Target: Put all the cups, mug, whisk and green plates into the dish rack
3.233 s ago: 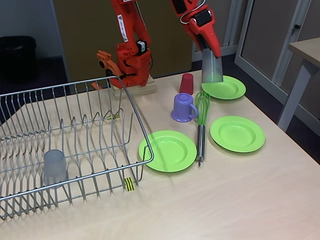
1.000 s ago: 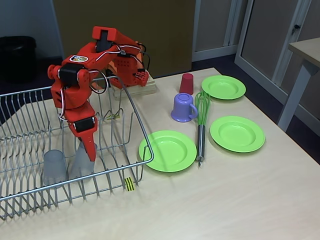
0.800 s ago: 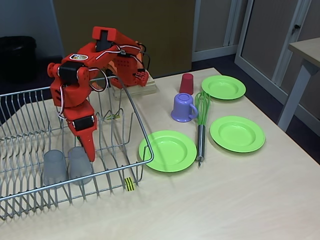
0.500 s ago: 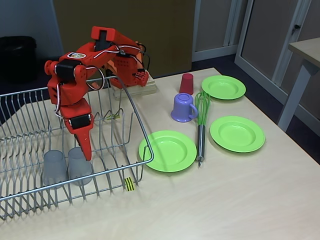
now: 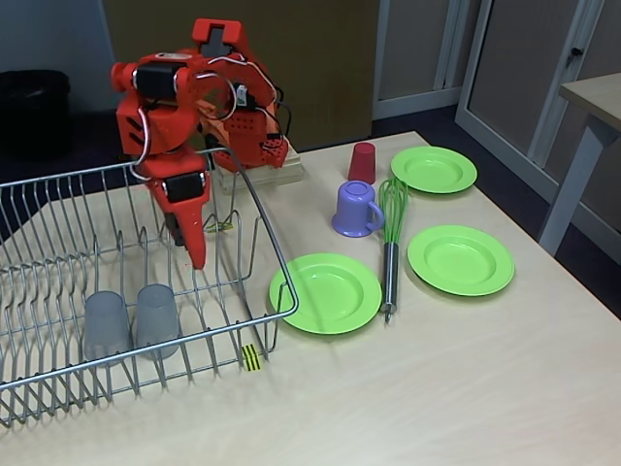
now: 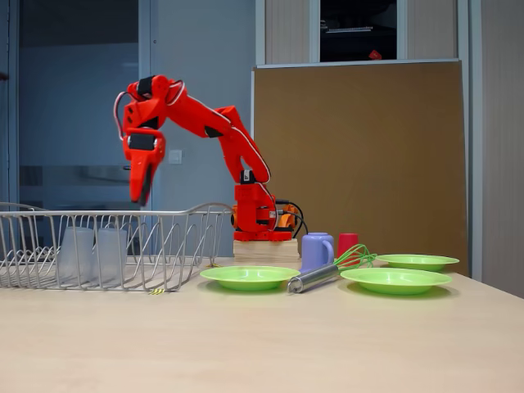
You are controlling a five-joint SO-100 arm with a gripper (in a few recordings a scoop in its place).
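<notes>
The 2nd grey cup (image 5: 156, 313) has been released in the rack (image 5: 254, 199) beside the 1st (image 5: 105, 323), and the gripper (image 5: 197, 254), empty with jaws about half open, has been raised toward 12 o'clock, leaving 6 items.

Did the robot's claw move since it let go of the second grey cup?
Yes. The gripper has risen up and away from the two grey cups, which sit in the dish rack.

Count: grey cups, two (image 5: 106, 325) (image 5: 156, 316); red cup, one (image 5: 362, 162); mug, one (image 5: 355, 209); whisk, one (image 5: 391, 236); green plates, three (image 5: 325, 292) (image 5: 460, 259) (image 5: 434, 169); rack, one (image 5: 58, 252).
</notes>
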